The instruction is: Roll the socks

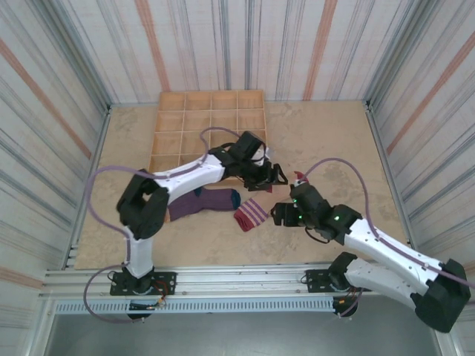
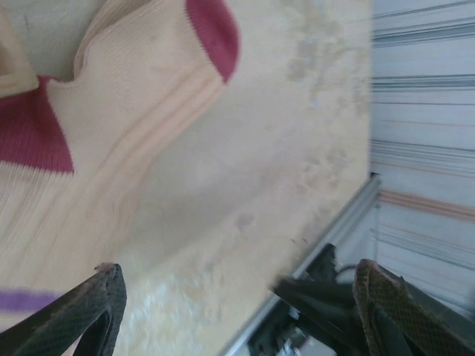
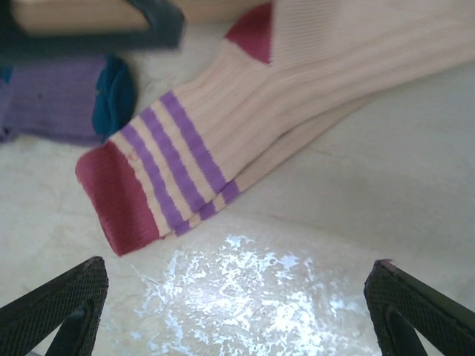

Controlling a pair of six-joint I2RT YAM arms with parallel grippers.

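Observation:
A tan sock lies flat on the table, its striped cuff (image 1: 251,215) toward the front and its red toe (image 1: 299,178) toward the right. My left gripper (image 1: 276,175) hovers open over the toe half (image 2: 148,96), with nothing between its fingers (image 2: 96,311). My right gripper (image 1: 276,215) hovers open just short of the red, purple-striped cuff (image 3: 148,185), also holding nothing. A purple sock (image 1: 199,202) with a teal toe (image 3: 113,100) lies left of the tan one. The dark purple thin-striped sock is out of view.
A wooden tray of square compartments (image 1: 210,122) sits at the back middle of the table. Striped walls close in the table on three sides, and a metal rail (image 1: 223,278) runs along the near edge.

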